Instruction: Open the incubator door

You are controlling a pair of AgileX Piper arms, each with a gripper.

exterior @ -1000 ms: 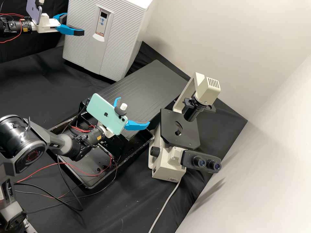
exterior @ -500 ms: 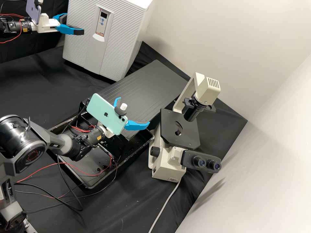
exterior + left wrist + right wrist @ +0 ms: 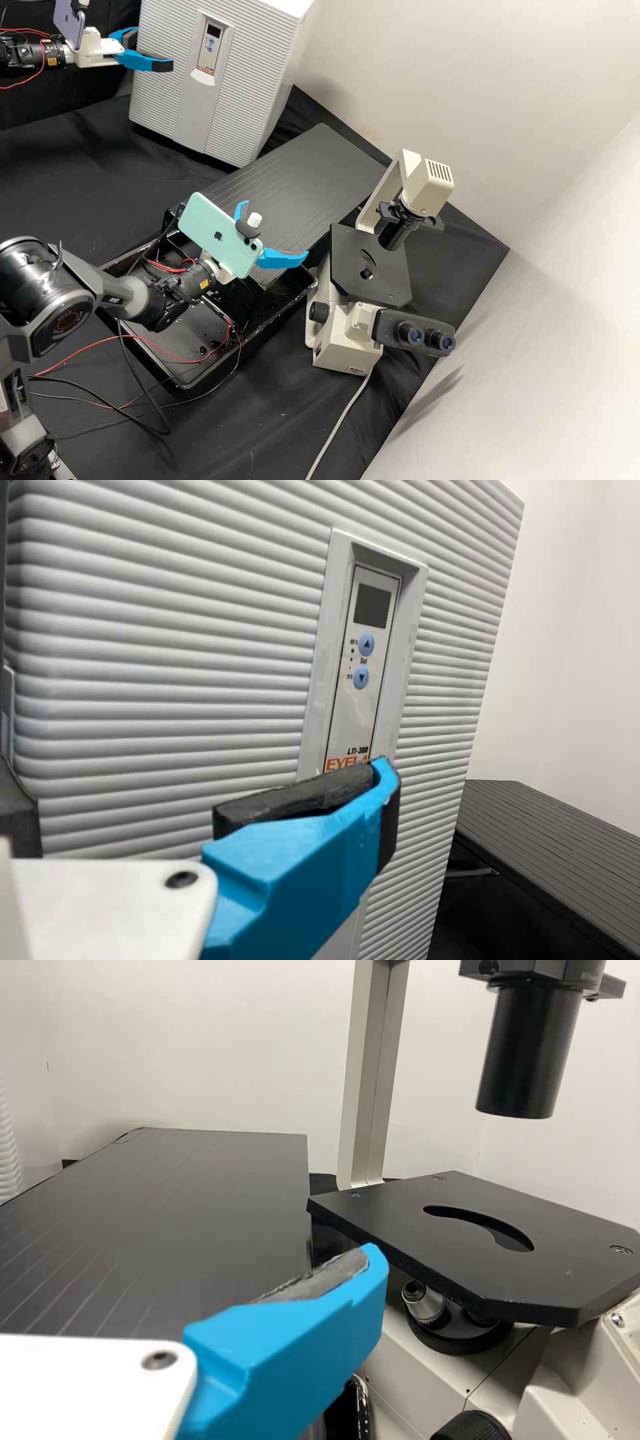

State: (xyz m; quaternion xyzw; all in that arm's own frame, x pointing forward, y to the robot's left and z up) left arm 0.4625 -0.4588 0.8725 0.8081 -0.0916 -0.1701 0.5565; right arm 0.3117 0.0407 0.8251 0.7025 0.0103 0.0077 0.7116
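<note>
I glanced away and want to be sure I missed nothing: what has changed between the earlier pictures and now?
Nothing has visibly changed. The left claw is still open in front of the incubator, whose door stays closed. The right claw likewise stays open, above the black board, and the microscope stands where it was.

Black grooved flat panel, slotted black microscope stage near it, upright black cylindrical tube above stage, grey-padded bright blue finger in foreground.
</note>
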